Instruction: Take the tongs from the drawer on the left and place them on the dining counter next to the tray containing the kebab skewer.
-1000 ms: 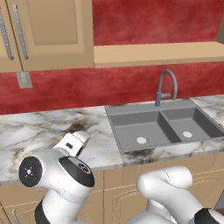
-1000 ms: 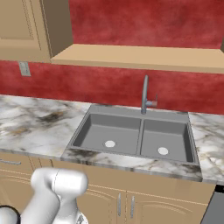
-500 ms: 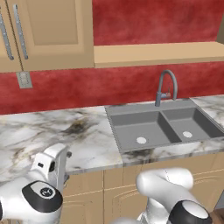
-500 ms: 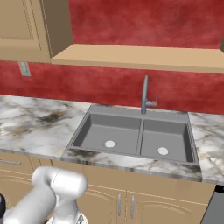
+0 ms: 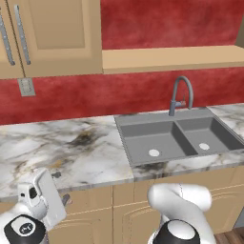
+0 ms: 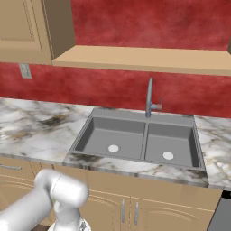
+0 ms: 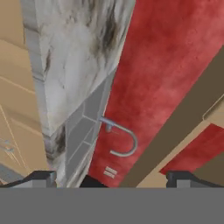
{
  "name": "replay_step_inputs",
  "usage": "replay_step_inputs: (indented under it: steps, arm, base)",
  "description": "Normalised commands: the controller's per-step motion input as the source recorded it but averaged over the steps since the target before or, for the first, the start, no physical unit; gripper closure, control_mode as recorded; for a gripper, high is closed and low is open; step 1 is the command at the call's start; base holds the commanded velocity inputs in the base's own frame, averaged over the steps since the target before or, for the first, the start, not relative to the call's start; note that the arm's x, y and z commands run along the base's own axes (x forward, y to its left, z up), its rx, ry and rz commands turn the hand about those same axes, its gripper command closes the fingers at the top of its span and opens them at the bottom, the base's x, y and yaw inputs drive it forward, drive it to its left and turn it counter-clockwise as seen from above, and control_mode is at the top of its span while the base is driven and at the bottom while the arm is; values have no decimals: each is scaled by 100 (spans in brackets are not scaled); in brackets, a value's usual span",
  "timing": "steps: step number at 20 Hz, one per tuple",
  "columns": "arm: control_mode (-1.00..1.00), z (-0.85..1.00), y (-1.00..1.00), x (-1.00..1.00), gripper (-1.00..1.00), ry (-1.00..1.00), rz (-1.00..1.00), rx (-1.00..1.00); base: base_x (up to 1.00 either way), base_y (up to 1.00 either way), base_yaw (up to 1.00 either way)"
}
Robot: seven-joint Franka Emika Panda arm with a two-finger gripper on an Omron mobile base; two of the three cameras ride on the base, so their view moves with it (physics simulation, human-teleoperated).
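My gripper is open, its two dark fingertips wide apart with nothing between them. In the left base view the white hand hangs low at the lower left, across the marble worktop's front edge, in front of the tan cabinet fronts. The drawer under the worktop on the left is shut, its slim silver bar handle showing. The tongs are hidden. The dining counter and the tray are out of view.
A marble worktop holds a grey double sink with a curved faucet. Behind stand a red wall, a wall outlet, upper cabinets and a tan shelf. The hand view is rolled sideways.
The arm has swung down and to the left. The hand drew back from over the worktop to its front edge, in front of the cabinet fronts. The jaws stayed open.
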Motion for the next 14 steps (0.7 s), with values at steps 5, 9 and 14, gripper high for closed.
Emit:
replay_step_inputs:
  steps: [5,9,14]
  arm:
    - [-100,-27,26,6,-100,18,16,-25]
    - [-100,-18,1,5,-100,-1,10,3]
    - [-100,-27,0,7,-100,-5,7,21]
  base:
    - [0,0,0]
    - [0,0,0]
    - [0,0,0]
